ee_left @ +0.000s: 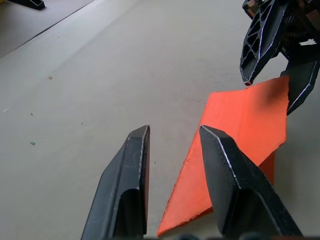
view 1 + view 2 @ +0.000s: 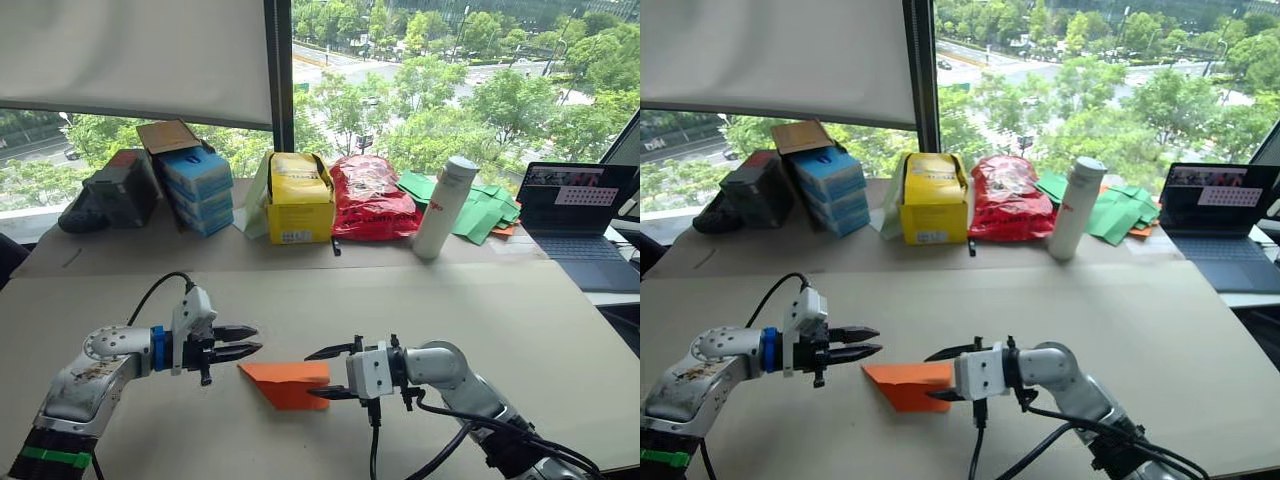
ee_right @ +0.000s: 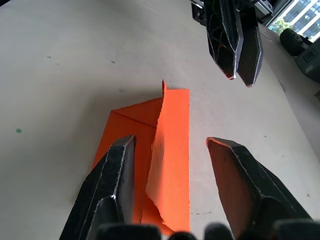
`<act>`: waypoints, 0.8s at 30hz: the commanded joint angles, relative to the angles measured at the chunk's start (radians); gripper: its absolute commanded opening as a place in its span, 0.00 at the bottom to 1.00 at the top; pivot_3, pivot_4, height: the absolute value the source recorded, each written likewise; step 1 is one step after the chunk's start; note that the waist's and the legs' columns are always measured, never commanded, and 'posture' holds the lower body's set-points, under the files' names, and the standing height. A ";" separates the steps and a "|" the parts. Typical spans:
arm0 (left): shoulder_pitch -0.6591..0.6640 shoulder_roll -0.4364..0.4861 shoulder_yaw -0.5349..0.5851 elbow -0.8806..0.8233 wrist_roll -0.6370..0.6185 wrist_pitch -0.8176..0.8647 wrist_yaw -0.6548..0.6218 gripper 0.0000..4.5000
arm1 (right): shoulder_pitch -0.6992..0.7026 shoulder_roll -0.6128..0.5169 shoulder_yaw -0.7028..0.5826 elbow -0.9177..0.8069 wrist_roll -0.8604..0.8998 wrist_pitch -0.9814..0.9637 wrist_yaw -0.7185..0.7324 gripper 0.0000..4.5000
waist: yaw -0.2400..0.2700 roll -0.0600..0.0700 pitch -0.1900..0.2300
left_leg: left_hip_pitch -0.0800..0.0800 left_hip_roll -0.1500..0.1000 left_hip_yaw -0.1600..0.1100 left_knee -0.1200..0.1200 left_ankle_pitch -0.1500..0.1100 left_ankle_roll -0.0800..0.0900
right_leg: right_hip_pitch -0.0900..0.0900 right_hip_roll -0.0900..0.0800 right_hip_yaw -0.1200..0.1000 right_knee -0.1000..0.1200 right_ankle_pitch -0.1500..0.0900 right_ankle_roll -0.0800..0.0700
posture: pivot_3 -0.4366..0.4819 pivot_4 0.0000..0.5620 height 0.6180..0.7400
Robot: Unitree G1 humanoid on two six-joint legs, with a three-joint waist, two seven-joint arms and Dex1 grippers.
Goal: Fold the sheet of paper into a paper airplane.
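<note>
The sheet of paper point(image 2: 288, 383) lies partly folded on the table point(image 2: 480, 310) between both grippers, a pointed wedge with one flap raised; more creases remain. The right gripper point(image 2: 322, 372) stands wide astride its near edge, apparently not gripping. The left gripper point(image 2: 240, 342), narrowly open, hovers beside the tip. Beyond them, a yellow box point(image 2: 298, 200) stands open.

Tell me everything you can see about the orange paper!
The sheet of paper is bright orange, thin and already folded, with a slanted edge running to a pointed corner and a ragged flap lifted at one end. It lies on the beige table between the left gripper and the right gripper, both open, the right one straddling its edge.
</note>
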 commanded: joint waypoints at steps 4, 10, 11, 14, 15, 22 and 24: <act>-0.040 -0.019 -0.127 0.009 0.102 -0.084 -0.032 0.01 | 0.077 -0.025 -0.058 -0.241 0.069 0.217 -0.042 0.58 | 0.005 0.000 0.000 | 0.000 0.000 0.000 0.000 0.000 0.000 | 0.000 0.000 0.000 0.000 0.000 0.000 | 0.48 0.27 1.00; -0.047 -0.025 -0.186 0.102 0.183 -0.176 -0.048 0.01 | 0.120 -0.035 -0.079 -0.338 0.072 0.342 -0.087 0.58 | 0.004 0.000 0.000 | 0.000 0.000 0.000 0.000 -0.004 0.006 | 0.000 0.001 -0.001 0.000 0.000 0.000 | 0.48 0.27 1.00; -0.047 -0.025 -0.191 0.118 0.194 -0.191 -0.051 0.01 | 0.123 -0.034 -0.078 -0.349 0.068 0.354 -0.092 0.58 | 0.004 0.000 0.000 | 0.000 0.000 0.001 0.000 -0.004 0.006 | 0.000 0.001 -0.002 0.000 0.000 0.000 | 0.48 0.27 1.00; -0.047 -0.032 -0.194 0.147 0.206 -0.218 -0.050 0.01 | 0.126 -0.043 -0.074 -0.369 0.057 0.374 -0.097 0.58 | 0.006 0.000 0.000 | 0.000 0.000 0.001 0.000 -0.004 0.007 | 0.000 0.001 -0.004 0.000 0.000 0.000 | 0.48 0.27 1.00; -0.043 -0.029 -0.200 0.163 0.219 -0.235 -0.051 0.01 | 0.121 -0.049 -0.071 -0.372 0.049 0.377 -0.093 0.58 | 0.006 0.000 0.000 | 0.000 0.000 0.001 0.000 -0.004 0.007 | 0.000 0.001 -0.004 0.000 0.000 0.000 | 0.48 0.27 1.00; -0.042 -0.016 -0.233 0.197 0.289 -0.310 -0.058 0.01 | 0.092 -0.090 -0.038 -0.375 0.040 0.387 -0.044 0.58 | 0.006 0.000 0.000 | 0.002 0.000 0.001 0.000 -0.004 0.007 | 0.001 0.001 -0.005 0.000 0.000 0.000 | 0.48 0.27 1.00; -0.048 -0.022 -0.235 0.189 0.287 -0.303 -0.056 0.01 | 0.083 -0.101 -0.022 -0.362 0.019 0.363 -0.030 0.58 | 0.006 0.000 0.000 | 0.002 0.000 0.001 0.000 -0.004 0.007 | 0.001 0.001 -0.005 0.000 0.000 0.000 | 0.48 0.27 1.00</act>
